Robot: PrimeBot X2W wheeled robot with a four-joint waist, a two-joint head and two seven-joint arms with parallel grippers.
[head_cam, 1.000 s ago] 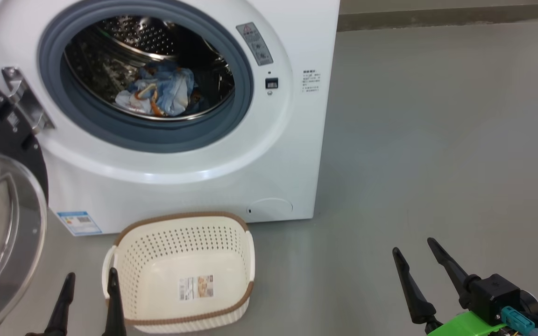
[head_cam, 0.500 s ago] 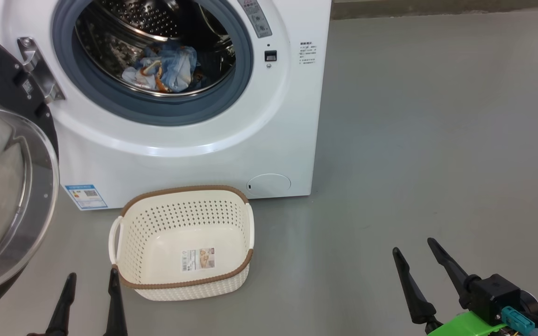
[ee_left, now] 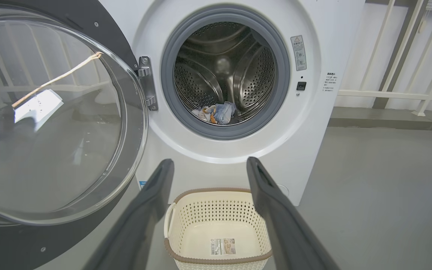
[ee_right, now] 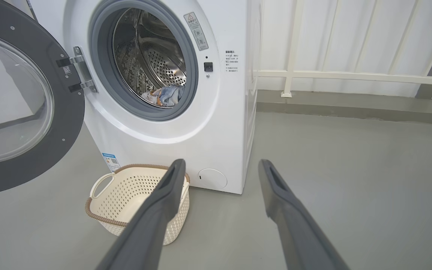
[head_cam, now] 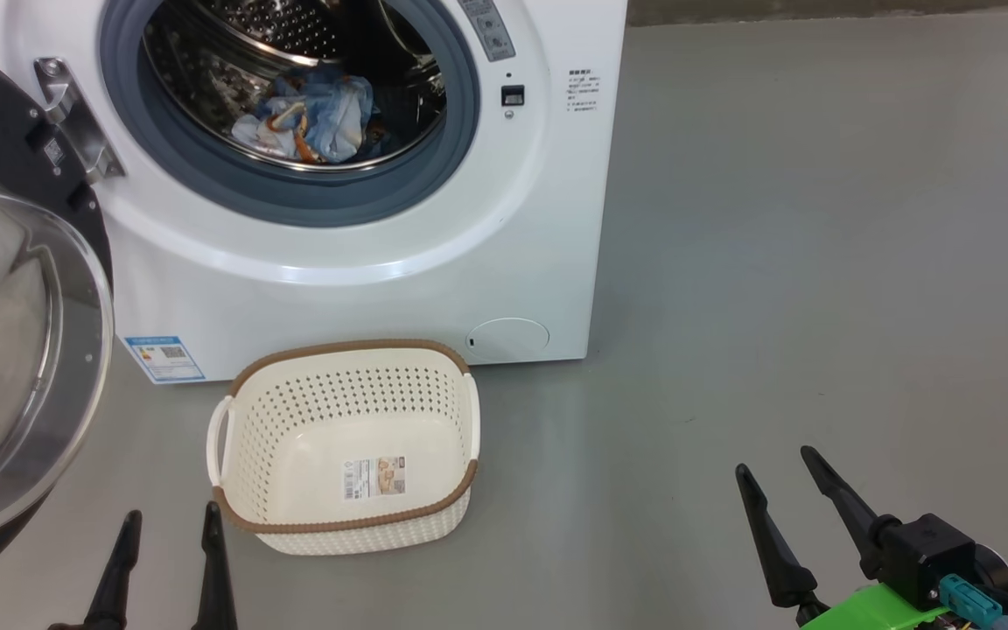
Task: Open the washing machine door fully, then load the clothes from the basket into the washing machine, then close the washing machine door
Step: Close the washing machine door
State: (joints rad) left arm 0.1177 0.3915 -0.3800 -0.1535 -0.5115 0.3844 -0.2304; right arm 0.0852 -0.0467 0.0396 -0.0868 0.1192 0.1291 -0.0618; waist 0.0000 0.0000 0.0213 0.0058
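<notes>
Grey floor (head_cam: 819, 262), white railing (ee_right: 351, 77) behind. Washing machine (head_cam: 364, 297) bears a blue label (head_cam: 164, 357), unreadable. Your left end effector (head_cam: 171, 514) and right end effector (head_cam: 773, 461) gape wide, empty.

Nothing truly legible anywhere. Low at the left of the washing machine (head_cam: 381, 289) front, a blue label sticker (head_cam: 164, 358) with a QR square, print too small to read. Beside the drum opening, a grey warning sticker (ee_left: 299, 52) topped by a red triangle sign, lines below blurred. Right of that, a small block of dark print (ee_left: 329, 81), unreadable. Inside the basket (head_cam: 348, 346), a barcode sticker (head_cam: 374, 478), lettering too fine.
</notes>
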